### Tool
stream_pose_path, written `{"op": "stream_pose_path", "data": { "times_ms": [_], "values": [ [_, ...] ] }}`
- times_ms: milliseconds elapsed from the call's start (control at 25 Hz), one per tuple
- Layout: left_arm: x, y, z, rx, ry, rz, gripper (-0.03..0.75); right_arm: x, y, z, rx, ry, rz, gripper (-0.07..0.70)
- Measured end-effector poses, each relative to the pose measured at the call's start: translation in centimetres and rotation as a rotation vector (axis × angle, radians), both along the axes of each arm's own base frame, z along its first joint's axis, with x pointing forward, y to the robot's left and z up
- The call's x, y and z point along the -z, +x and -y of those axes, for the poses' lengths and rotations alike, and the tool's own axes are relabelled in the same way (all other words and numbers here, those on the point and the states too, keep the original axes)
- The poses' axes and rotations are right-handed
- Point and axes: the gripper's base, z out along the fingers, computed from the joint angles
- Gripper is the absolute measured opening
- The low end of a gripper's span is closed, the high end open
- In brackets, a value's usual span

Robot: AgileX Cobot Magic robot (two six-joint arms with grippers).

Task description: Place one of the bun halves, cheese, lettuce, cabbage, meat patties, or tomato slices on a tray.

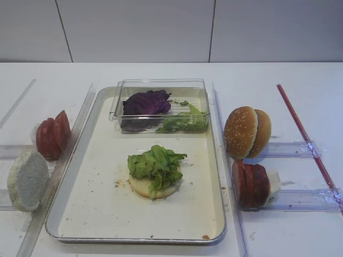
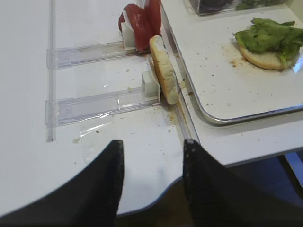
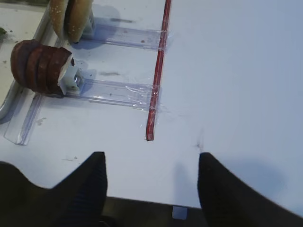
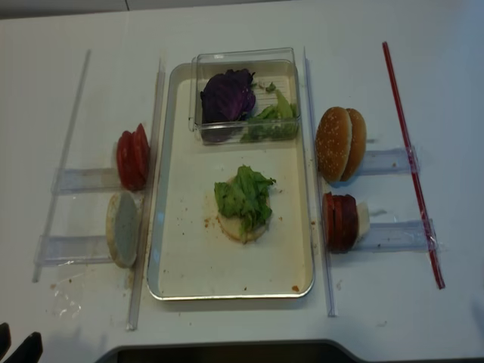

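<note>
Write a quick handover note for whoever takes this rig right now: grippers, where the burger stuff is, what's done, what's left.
Left gripper: jaws open, empty, near the table edge left of the tray.
Right gripper: jaws open, empty, over bare table right of the red strip.
On the tray: a pale bun half with lettuce on top; a clear box of purple and green leaves at the far end.
Left of the tray: tomato slices, pale bun half.
Right: sesame bun halves, meat patties.
Left to do: patty, tomato or bun top, none yet on the tray.
</note>
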Motion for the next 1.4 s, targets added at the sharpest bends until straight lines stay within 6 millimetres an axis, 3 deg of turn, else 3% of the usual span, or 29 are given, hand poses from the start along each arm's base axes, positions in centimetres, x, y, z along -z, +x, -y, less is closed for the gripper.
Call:
{"op": "stream_pose_path", "data": {
  "times_ms": [360,720,1120,1400],
  "values": [
    [0.0,0.0,0.0,0.000,0.000,0.000,0.285,3.1,-2.6,0.2,-0.001,-0.014,0.109,0.454],
    [0.0,0.0,0.0,0.000,0.000,0.000,0.284,3.4,-2.0,0.4,0.005,-0.036,0.168,0.449],
    [0.0,0.0,0.0,0.000,0.000,0.000,0.284,3.8,-1.5,0.3,0.005,-0.034,0.196,0.328],
    [0.0,0.0,0.0,0.000,0.000,0.000,0.285,3.8,-1.5,0.3,0.005,-0.033,0.196,0.298]
  ]
}}
